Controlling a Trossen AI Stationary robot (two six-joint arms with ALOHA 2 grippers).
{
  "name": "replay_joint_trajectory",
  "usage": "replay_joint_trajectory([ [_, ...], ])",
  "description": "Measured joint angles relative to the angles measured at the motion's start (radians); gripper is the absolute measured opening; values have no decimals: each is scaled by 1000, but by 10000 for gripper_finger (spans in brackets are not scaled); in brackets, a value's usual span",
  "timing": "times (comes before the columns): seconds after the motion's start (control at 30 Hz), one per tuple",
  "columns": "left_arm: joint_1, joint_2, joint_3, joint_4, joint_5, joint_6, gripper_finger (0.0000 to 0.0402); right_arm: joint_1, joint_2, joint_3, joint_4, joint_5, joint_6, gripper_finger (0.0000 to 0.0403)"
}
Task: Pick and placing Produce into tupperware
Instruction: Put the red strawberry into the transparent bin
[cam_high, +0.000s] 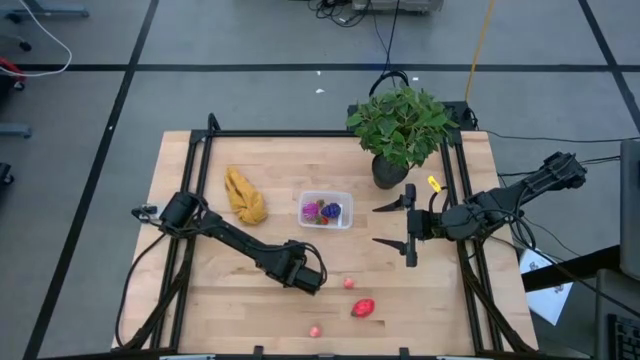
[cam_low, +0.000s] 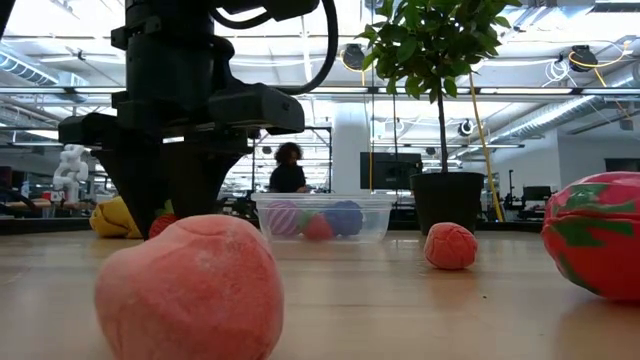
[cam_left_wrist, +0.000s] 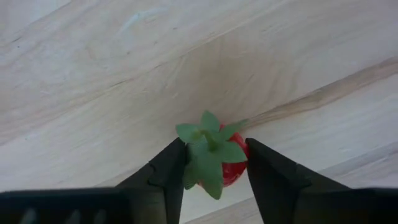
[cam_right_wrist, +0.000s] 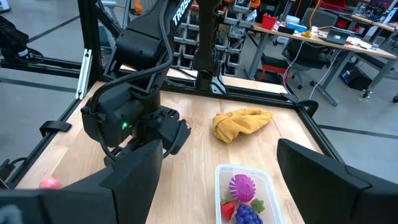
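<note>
A pink round toy fruit (cam_low: 188, 288) lies nearest the low camera, at the near edge of the table (cam_high: 200, 310). To its right in the low view there is a bigger red fruit with green marks (cam_low: 596, 235), and between these two, a little farther, a small red piece (cam_low: 450, 245).

The left gripper (cam_left_wrist: 214, 163) is low over the table, left of the small red piece and nearer than the tupperware. Its fingers (cam_left_wrist: 166, 171) stand on both sides of a red strawberry with a green leafy top (cam_left_wrist: 214, 155). They are very close to the strawberry, but I cannot tell if they already press it. The strawberry is on the wood surface.

The tupperware (cam_high: 345, 196) stands near the middle of the table, in front of the potted plant (cam_high: 400, 125). Inside it there are a purple spiky ball (cam_right_wrist: 242, 185), a dark purple piece (cam_right_wrist: 248, 214) and something red (cam_right_wrist: 228, 209). Left of the box lies a yellow cloth (cam_high: 244, 195).

The right gripper (cam_high: 393, 224) waits at the right side of the table, just right of the tupperware and near the plant pot, with its fingers (cam_high: 388, 206) spread wide and holding nothing.

Far behind the table, in the room, a person (cam_low: 288, 168) shows in the low view.
</note>
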Motion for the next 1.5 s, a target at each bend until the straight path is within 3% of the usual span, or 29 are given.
replay_joint_trajectory([
  [0.17,0,0,0,0,-15,5,141,0,0,0,0,0,0,309],
  [0.4,0,-11,0,0,-17,40,167,0,0,0,0,0,0,309],
  [0.87,40,-154,0,-7,-92,178,168,0,0,0,8,0,0,309],
  [1.13,39,-136,-1,-125,-63,175,178,0,0,0,8,0,-1,309],
  [1.5,-7,-142,0,-110,-106,177,171,0,0,0,8,0,-8,309],
])
